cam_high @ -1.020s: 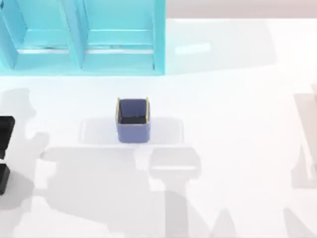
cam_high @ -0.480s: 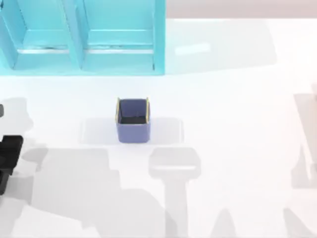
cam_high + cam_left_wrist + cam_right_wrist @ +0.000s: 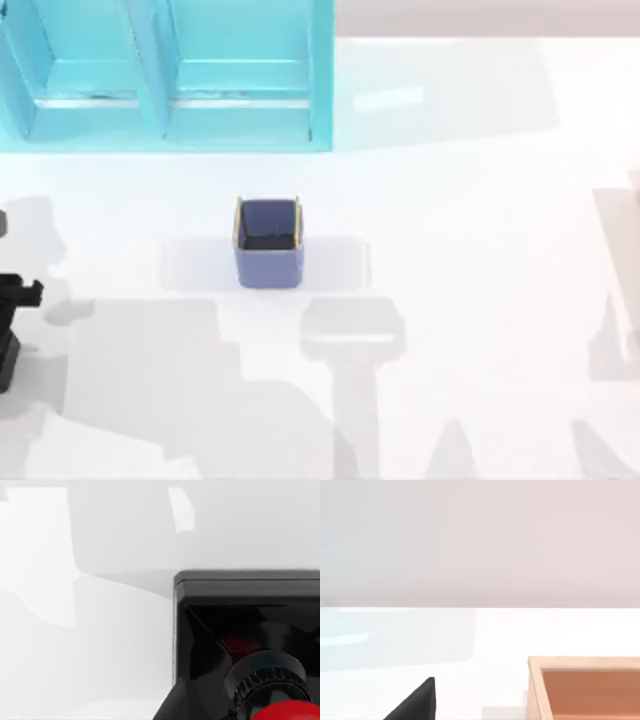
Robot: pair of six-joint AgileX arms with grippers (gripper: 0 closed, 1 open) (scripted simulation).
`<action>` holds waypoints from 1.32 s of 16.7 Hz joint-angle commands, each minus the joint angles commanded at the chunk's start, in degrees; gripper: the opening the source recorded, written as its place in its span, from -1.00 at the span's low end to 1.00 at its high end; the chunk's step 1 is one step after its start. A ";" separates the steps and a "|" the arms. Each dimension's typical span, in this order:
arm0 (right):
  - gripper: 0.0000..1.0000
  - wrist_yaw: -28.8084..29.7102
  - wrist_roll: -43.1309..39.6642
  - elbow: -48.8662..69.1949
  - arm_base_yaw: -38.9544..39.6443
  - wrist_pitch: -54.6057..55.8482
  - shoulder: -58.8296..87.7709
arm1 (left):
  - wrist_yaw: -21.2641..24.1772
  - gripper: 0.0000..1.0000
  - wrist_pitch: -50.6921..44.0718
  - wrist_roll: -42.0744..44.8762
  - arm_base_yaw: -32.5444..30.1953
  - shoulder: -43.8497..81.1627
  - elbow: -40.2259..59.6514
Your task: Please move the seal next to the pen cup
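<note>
The pen cup (image 3: pixel 268 243), a small square blue-purple cup with yellowish rim edges, stands upright left of the table's middle. Far to its left, at the table's left edge, black parts of my left arm and gripper (image 3: pixel 18 296) reach into the top view. The left wrist view looks straight down, from very close, on the seal (image 3: pixel 240 595). It is a black square block standing on the white table, and its glossy red knob (image 3: pixel 287 711) is nearest the camera. A black wedge of my right gripper (image 3: pixel 417 702) shows in the right wrist view.
A large turquoise shelf unit (image 3: pixel 165 75) stands along the back left, behind the cup. An open wooden box (image 3: pixel 585 687) sits on the table in the right wrist view. White tabletop (image 3: pixel 480 250) stretches to the right of the cup.
My left arm's black parts have shifted toward the table's front along the left edge. The pen cup has stayed in place.
</note>
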 joint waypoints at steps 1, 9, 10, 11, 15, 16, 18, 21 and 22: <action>1.00 0.00 0.00 0.00 0.00 0.00 0.00 | 0.00 -0.36 0.00 0.00 0.00 0.00 0.00; 1.00 0.00 0.00 0.00 0.00 0.00 0.00 | 0.00 -1.00 0.00 0.00 0.00 0.00 0.00; 1.00 0.00 0.00 0.00 0.00 0.00 0.00 | 0.00 -1.00 0.00 0.00 0.00 0.00 0.00; 1.00 0.00 0.00 0.00 0.00 0.00 0.00 | 0.00 -1.00 0.00 0.00 0.00 0.00 0.00; 1.00 0.00 0.00 0.00 0.00 0.00 0.00 | 0.04 -1.00 -0.16 -0.11 -0.22 -0.06 0.18; 1.00 0.00 0.00 0.00 0.00 0.00 0.00 | 0.03 -1.00 -0.90 -0.84 -0.92 0.00 0.92; 1.00 0.00 0.00 0.00 0.00 0.00 0.00 | 0.02 -1.00 -4.21 -3.96 -3.96 0.05 4.23; 1.00 0.00 0.00 0.00 0.00 0.00 0.00 | 0.02 -1.00 -13.30 -11.40 -11.40 -0.29 12.45; 1.00 0.00 0.00 0.00 0.00 0.00 0.00 | 0.04 -1.00 -16.95 -14.23 -14.28 -0.49 15.37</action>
